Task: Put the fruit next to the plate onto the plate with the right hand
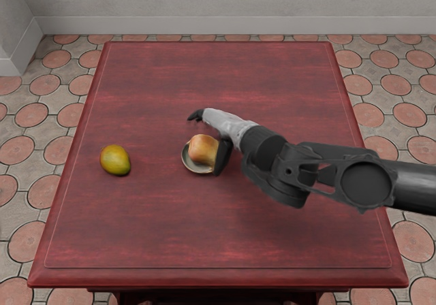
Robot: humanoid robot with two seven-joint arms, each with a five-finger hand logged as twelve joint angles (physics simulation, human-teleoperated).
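A small round plate lies near the middle of the red table. A golden-brown bread roll sits on it and covers most of it. My right hand reaches in from the right edge and stands just right of and behind this roll. Its fingers are spread: one dark fingertip points left, well behind the roll, and another dark finger hangs down against the roll's right side. Nothing is clasped in the hand. A yellow-green mango lies on the table well to the left of the plate.
The dark forearm and wrist of the right arm cross the table's right half, low over the surface. The table has a raised rim, and a tiled floor surrounds it.
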